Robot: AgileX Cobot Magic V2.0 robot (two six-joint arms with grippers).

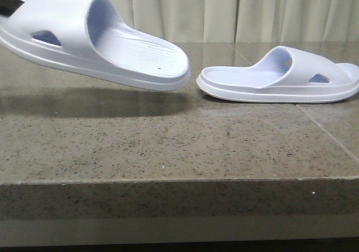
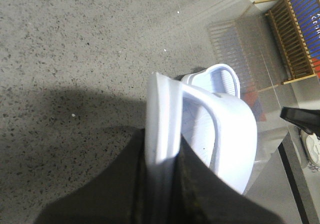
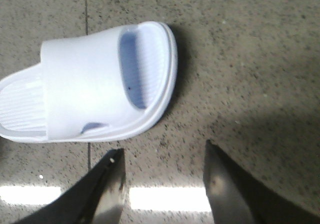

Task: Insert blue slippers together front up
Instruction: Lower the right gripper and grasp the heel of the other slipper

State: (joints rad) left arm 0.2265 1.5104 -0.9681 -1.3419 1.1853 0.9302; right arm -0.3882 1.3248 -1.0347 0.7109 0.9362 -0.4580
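The left gripper [image 2: 162, 194] is clamped on the edge of one slipper [image 1: 95, 39], holding it in the air above the speckled stone counter [image 1: 168, 145], tilted, with its shadow below. The right gripper [image 3: 162, 184] hangs with its fingers spread apart and nothing between them, just beside the second slipper [image 1: 280, 78]. That slipper lies flat on the counter, sole down, on the robot's right. The tips of the two slippers nearly meet, a small gap between them. Two pale blue slippers in all. Pale curtains [image 1: 224, 10] hang behind the counter.
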